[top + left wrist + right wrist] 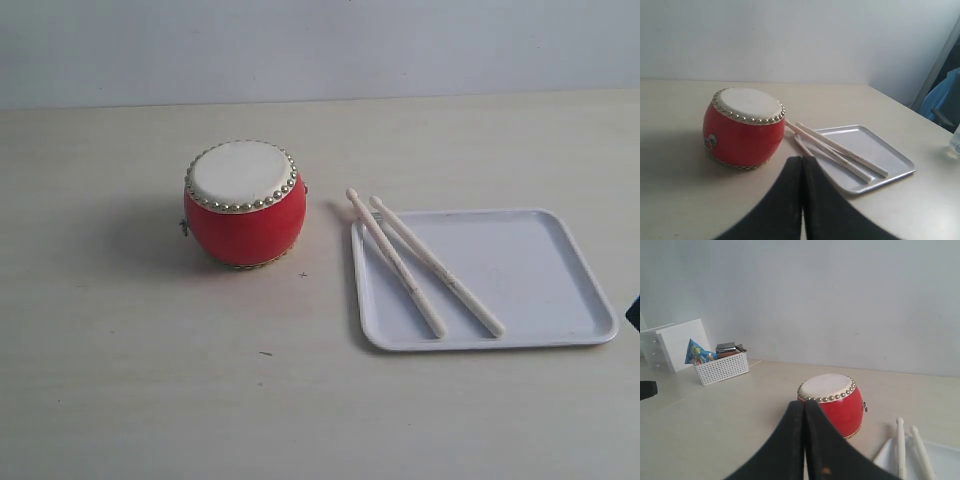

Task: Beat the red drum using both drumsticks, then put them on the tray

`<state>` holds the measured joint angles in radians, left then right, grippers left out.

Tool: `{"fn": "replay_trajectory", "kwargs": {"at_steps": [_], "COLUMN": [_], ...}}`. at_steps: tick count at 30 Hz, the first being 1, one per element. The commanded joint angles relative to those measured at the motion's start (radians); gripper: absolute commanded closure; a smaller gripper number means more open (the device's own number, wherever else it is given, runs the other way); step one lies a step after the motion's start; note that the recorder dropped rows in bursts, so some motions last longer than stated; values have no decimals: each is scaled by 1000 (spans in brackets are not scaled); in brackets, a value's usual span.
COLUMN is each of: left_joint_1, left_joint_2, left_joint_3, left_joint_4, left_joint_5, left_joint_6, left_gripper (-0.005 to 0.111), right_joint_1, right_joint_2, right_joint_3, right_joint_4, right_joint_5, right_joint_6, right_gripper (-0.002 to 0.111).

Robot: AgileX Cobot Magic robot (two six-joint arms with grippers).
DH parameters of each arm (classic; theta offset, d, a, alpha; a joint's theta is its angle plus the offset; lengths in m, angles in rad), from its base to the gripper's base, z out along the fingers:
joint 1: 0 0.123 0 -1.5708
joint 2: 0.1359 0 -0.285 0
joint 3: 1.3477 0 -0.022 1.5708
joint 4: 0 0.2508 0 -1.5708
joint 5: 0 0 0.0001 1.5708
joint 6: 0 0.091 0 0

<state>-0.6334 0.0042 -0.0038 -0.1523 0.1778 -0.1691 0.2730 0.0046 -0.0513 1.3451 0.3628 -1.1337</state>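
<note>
The red drum (245,205) with a cream skin and gold studs stands upright on the table, left of the white tray (530,275). Two pale drumsticks (420,262) lie side by side on the tray's left part, their tips poking over its far left corner towards the drum. The exterior view shows neither gripper. My left gripper (802,161) is shut and empty, held back from the drum (742,127), the drumsticks (837,151) and the tray (890,160). My right gripper (804,404) is also shut and empty, with the drum (832,402) beyond it and the drumsticks (910,450) off to one side.
A white mesh basket (722,367) with packets and a white box (675,342) stand far off beside the wall. A clear bottle (955,142) shows at the table's edge. A dark object (633,314) pokes in at the exterior view's right edge.
</note>
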Motion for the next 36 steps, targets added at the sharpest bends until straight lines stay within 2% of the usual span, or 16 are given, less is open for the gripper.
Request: {"fn": "replay_trajectory", "kwargs": {"at_steps": [1,20,29,36], "left_joint_1": [-4,-4,-4,-4], "left_joint_2": [-4,-4,-4,-4], "left_joint_3": [4,4,4,4], "left_joint_4": [36,34,35,35], "left_joint_5": [13,82,189,189], "left_joint_6": [-42,132,138,145], "left_gripper": [107,107,107,107], "right_joint_1": [0,0,0,0], "right_joint_2": [-5,-5,-5,-5], "right_joint_3": [4,4,4,4], "right_joint_4": [-1,-1,-1,-1], "right_joint_5": [-2,-2,-2,-2], "right_joint_6": [1,1,1,1], "right_gripper": [108,108,108,108]}}
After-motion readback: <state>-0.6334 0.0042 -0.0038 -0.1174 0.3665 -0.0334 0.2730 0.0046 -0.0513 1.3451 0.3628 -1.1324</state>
